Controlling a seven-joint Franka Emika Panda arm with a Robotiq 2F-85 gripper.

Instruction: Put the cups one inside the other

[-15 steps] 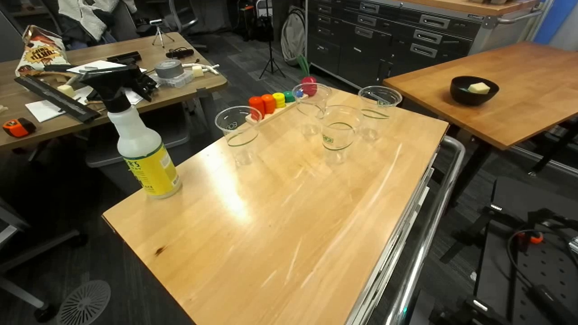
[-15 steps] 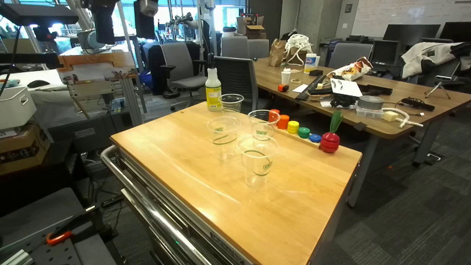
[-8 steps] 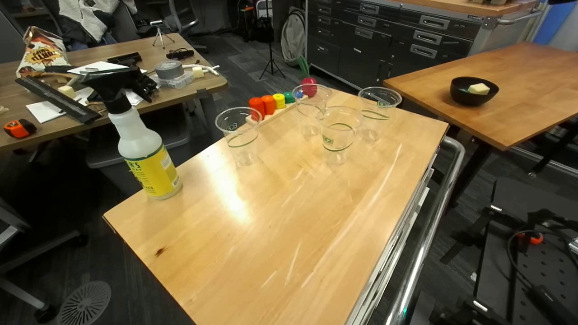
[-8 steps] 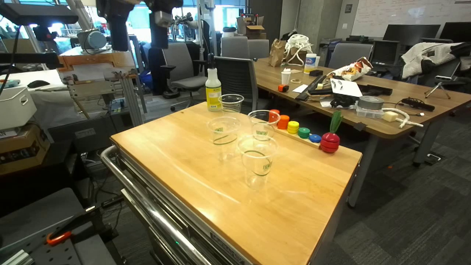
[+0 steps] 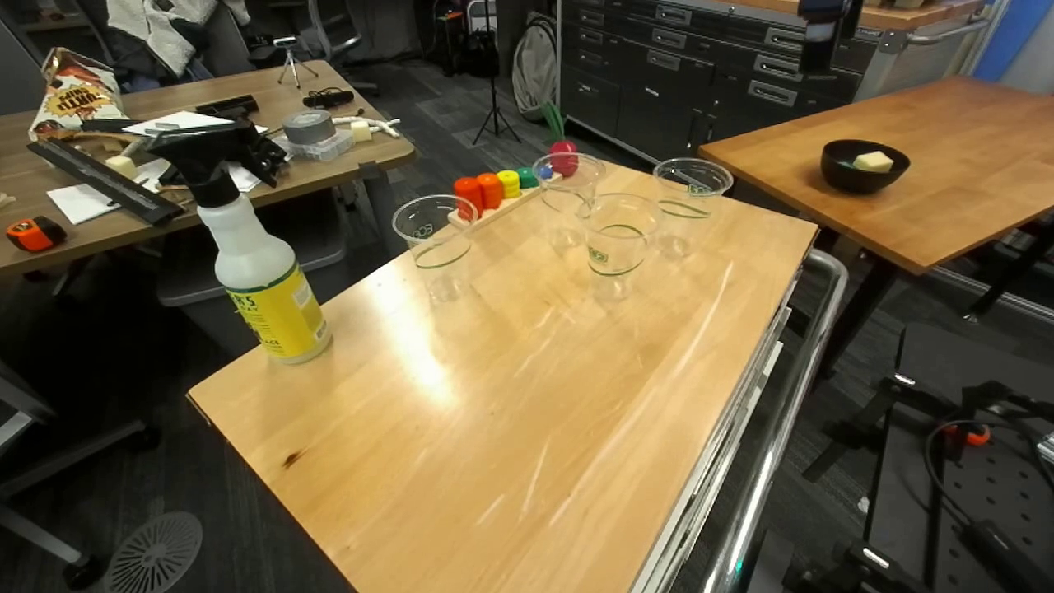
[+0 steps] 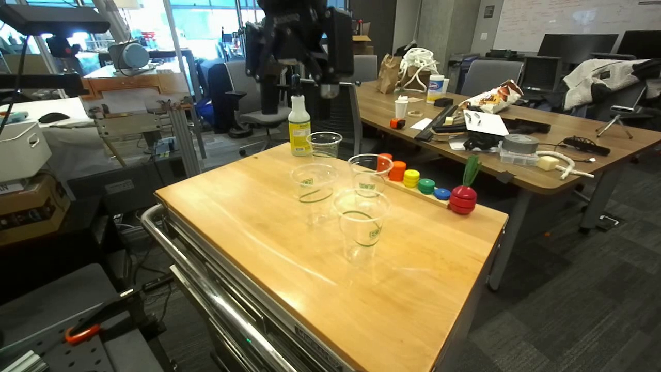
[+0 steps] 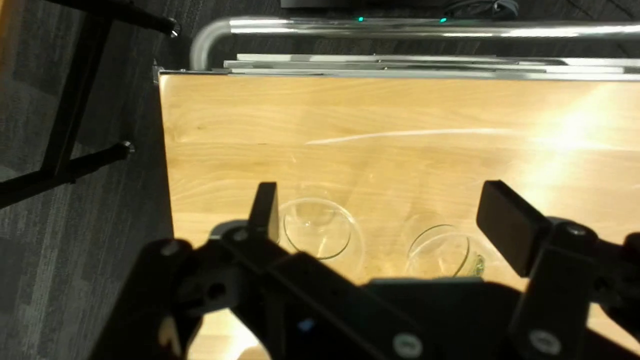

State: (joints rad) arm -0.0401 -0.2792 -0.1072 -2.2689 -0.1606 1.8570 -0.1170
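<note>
The gripper (image 7: 384, 220), fingers (image 7: 509, 225) spread, hung above four un-nested cups (image 6: 361, 227), a pickup likely at hand and needing descent, its target unclear in the half-blocked wrist view.

The table (image 6: 403, 305) carries cups (image 6: 360, 227), bottle (image 6: 299, 129) and toy (image 6: 411, 179).

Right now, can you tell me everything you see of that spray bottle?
The spray bottle has a whitish, translucent body that looks like plastic, topped by a black trigger head. A yellow label with a dark green upper edge wraps its lower part; only scraps of its lettering are readable. It stands upright near the edge of the wooden tabletop, not far from a corner. Only the tabletop appears to touch it; the nearest clear cup stands apart. How full it is, I can't tell.
</note>
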